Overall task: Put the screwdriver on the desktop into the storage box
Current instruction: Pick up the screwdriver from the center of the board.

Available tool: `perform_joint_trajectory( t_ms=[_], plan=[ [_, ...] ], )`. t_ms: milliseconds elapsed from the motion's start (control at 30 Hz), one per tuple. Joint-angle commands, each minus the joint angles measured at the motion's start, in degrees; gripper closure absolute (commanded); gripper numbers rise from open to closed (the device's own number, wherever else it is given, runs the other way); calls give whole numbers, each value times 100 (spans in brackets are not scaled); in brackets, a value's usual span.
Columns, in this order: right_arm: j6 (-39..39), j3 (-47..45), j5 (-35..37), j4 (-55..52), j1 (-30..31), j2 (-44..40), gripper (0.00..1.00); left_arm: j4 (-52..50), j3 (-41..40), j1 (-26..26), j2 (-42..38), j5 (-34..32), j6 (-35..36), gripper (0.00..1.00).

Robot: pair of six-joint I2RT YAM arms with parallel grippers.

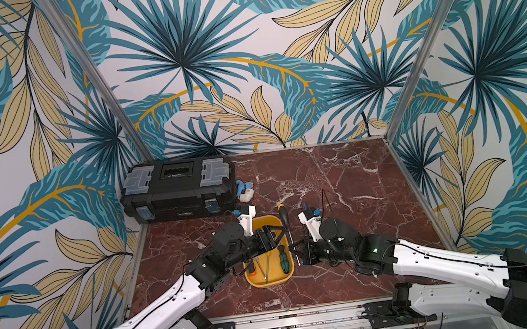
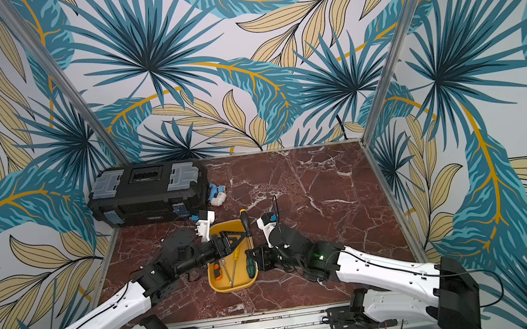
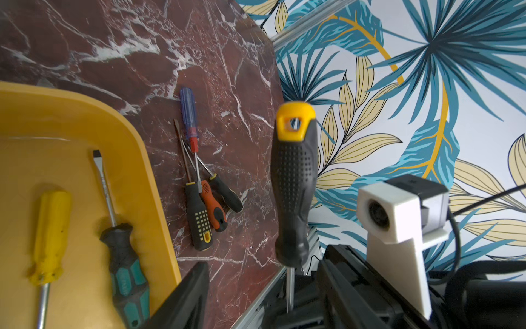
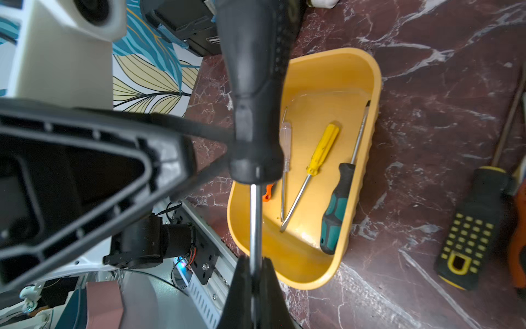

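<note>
Clamping the steel shaft of the black-and-yellow screwdriver, my right pincer holds it over the storage box rim. My left pincer stands spread beside the handle, gripping nothing. Others already lie inside, the yellow-handled driver among them. Only the left wrist view shows the whole cluster of four waiting on the tabletop.

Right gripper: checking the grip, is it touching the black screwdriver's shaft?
Touching. The right wrist view shows the right gripper shut on the metal shaft of the black screwdriver, a finger pressed against each side.
</note>
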Motion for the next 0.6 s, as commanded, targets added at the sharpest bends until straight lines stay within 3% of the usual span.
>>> perform_joint_trajectory(
  t_ms=[0, 133, 500, 567],
  plan=[
    [-227, 152, 251, -162, 81, 140, 100, 457, -76, -124, 163, -56, -88, 39],
    [-277, 250, 213, -141, 160, 287, 100, 893, -107, -186, 427, 218, -158, 45],
    [-221, 165, 207, 101, 228, 307, 100, 450, 29, -199, 655, 126, 1, 84],
    [-178, 105, 217, 149, 229, 299, 100, 137, 118, -191, 655, -6, 97, 95]
  ],
)
